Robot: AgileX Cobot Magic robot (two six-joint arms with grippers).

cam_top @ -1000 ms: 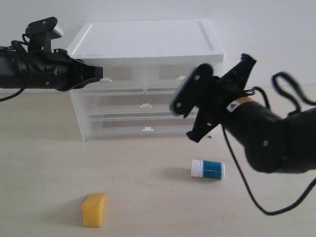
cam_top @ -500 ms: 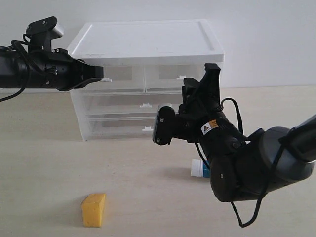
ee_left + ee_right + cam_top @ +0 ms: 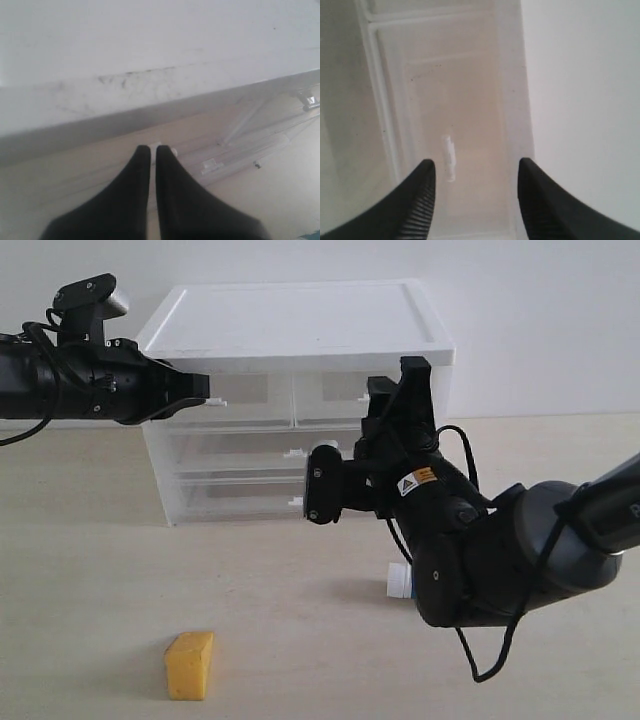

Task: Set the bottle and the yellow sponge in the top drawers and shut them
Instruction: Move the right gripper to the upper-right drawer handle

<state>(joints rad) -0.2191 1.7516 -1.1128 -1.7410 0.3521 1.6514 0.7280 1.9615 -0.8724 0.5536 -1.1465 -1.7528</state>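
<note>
While both top drawers (image 3: 250, 390) look closed, the left gripper (image 3: 203, 387) is clenched, tips at the left tab handle (image 3: 216, 401). Yellow sponge (image 3: 190, 665) lies near-left on the table (image 3: 80, 560). Right gripper (image 3: 475, 167) stands released, facing the right drawer. Bottle (image 3: 399, 580) lies on its side near-right, half hidden by that arm.

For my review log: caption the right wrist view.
Open right pincer facing a top drawer and its white tab handle.
</note>
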